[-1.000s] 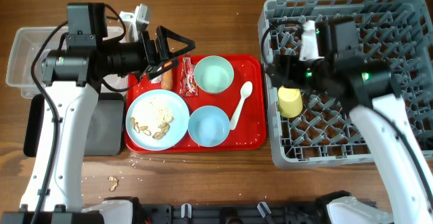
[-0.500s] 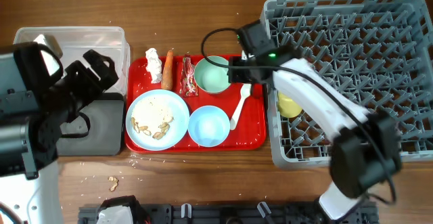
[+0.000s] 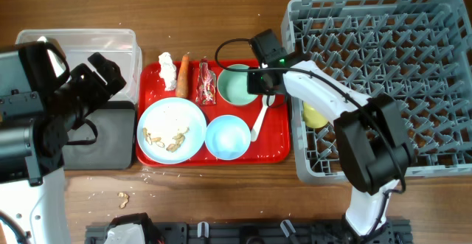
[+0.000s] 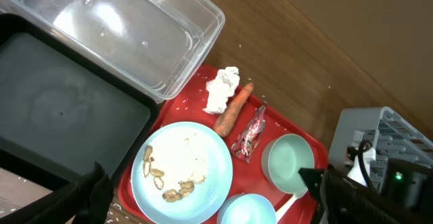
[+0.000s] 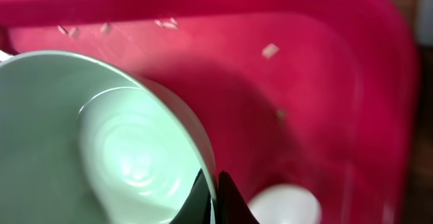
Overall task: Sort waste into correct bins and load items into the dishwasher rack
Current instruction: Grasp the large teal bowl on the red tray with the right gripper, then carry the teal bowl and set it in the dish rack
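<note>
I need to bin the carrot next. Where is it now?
Overhead, the carrot lies at the red tray's upper left, between the tissue and the wrapper, just above the plate.

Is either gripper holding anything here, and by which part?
The right gripper pinches the mint-green bowl by its rim, on the side nearest the white spoon. The left gripper is open and holds nothing.

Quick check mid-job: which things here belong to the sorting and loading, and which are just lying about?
Part of the job: tissue, carrot, wrapper, plate with crumbs, green bowl, blue bowl, spoon, yellow cup, clear tub, black tub, rack.

Just lying about: red tray.
</note>
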Motion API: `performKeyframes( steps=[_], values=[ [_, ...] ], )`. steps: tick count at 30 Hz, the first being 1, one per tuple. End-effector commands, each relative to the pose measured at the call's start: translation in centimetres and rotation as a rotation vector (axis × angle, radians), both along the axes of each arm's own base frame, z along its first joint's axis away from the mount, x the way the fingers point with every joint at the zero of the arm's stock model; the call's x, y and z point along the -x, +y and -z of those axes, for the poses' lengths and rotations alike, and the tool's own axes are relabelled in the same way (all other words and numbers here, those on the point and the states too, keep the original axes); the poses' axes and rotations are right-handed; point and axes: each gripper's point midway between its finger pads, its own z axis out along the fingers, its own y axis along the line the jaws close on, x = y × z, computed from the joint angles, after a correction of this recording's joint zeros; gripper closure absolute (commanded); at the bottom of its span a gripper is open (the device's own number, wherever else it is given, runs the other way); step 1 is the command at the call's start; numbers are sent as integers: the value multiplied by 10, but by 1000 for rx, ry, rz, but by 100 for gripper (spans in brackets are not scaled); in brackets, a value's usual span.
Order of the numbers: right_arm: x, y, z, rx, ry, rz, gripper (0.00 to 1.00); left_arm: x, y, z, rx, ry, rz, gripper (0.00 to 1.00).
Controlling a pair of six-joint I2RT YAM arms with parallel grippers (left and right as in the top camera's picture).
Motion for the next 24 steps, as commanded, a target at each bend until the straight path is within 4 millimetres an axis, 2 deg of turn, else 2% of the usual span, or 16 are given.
performKeyframes(
  steps=[1, 3, 4, 6, 9, 11, 13, 15, 18, 21, 24],
  values=[
    [-16, -17, -78, 12, -190, 12, 96, 0, 5, -1, -15, -4, -21, 0],
    [-15, -43, -133, 86, -330, 66, 96, 0, 5, -1, -15, -4, -21, 0],
    [-12, -66, -164, 154, -415, 125, 96, 0, 5, -1, -15, -4, -21, 0],
    [-5, -111, -213, 304, -558, 255, 96, 0, 5, -1, -15, -4, -21, 0],
    [15, -179, -270, 595, -709, 446, 96, 0, 5, -1, -15, -4, -21, 0],
    [26, -217, -289, 787, -730, 539, 96, 0, 5, -1, -15, -4, -21, 0],
    [29, -245, -291, 899, -705, 600, 95, 0, 5, -1, -15, -4, -21, 0],
    [26, -270, -279, 937, -644, 637, 96, 0, 5, -1, -15, -4, -21, 0],
    [7, -299, -234, 922, -505, 642, 96, 0, 5, -1, -15, -4, -21, 0],
    [-10, -320, -193, 1026, -385, 601, 96, 0, 5, -1, -15, -4, -21, 0],
    [-20, -328, -172, 1143, -328, 560, 96, 0, 5, -1, -15, -4, -21, 0]
  ],
)
